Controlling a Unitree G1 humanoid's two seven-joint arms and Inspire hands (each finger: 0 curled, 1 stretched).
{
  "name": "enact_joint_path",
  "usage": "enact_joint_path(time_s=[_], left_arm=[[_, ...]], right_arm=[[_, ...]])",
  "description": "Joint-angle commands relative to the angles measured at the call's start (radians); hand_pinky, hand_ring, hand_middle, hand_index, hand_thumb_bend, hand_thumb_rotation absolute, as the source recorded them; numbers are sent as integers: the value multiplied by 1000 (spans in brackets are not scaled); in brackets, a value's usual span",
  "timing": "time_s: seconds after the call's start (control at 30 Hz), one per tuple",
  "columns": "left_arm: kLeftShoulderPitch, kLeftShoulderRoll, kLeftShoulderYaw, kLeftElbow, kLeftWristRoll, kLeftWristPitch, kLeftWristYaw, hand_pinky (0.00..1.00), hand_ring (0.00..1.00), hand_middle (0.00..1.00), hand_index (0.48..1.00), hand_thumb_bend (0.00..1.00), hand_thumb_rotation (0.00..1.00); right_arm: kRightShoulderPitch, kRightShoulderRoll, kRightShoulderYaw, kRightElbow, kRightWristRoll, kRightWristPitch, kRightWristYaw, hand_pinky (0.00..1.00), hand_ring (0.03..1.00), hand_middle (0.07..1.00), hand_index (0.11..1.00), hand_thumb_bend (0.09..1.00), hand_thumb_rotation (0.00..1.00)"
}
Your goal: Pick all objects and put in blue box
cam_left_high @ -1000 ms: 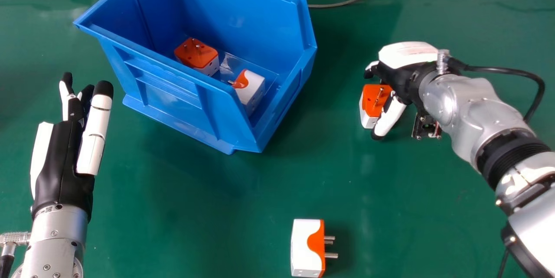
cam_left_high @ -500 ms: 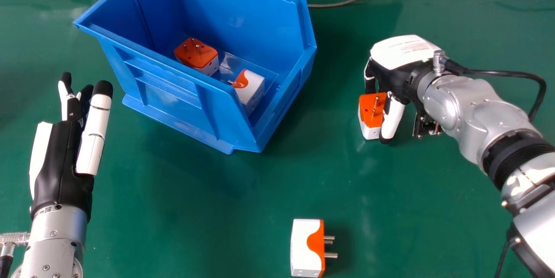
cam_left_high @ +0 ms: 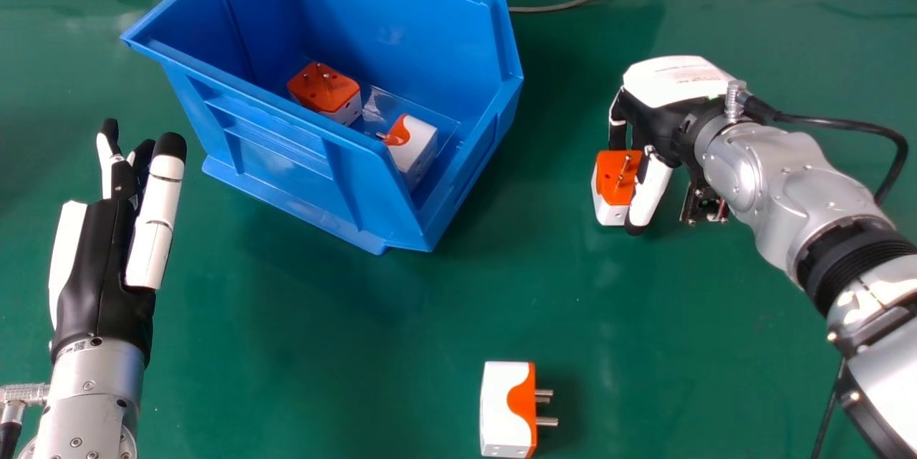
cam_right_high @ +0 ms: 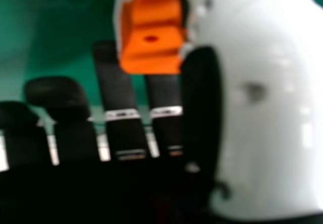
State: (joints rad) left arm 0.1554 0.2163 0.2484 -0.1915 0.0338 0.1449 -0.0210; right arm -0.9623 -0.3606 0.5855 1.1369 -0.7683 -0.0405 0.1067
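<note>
On my head-view dial, my left hand (cam_left_high: 104,266) is idle at nine o'clock, fingers straight and relaxed, pointing toward twelve. At ten I have the blue box (cam_left_high: 286,137) on the table (cam_left_high: 322,344), two orange-and-white adapters (cam_left_high: 326,90) inside, apart from each other. Between five and six, a loose adapter (cam_left_high: 505,409) lies on the table, pins toward three. At three, another adapter (cam_left_high: 609,210) is pinched between the fingers and thumb of my right hand (cam_left_high: 663,122), which comes in at four, palm down.
</note>
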Motion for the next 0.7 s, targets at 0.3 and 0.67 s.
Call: enact_joint_path(time_s=[0.3, 0.67], left_arm=[[-4, 3, -2, -14, 9, -13, 6, 984, 995, 978, 991, 520, 1000], [-15, 10, 9, 7, 2, -11, 0, 983, 995, 977, 991, 522, 1000]], right_arm=[[81, -62, -92, -188, 73, 40, -7, 36, 90, 449, 482, 516, 0], [303, -188, -253, -675, 159, 61, 78, 40, 97, 441, 483, 513, 0]])
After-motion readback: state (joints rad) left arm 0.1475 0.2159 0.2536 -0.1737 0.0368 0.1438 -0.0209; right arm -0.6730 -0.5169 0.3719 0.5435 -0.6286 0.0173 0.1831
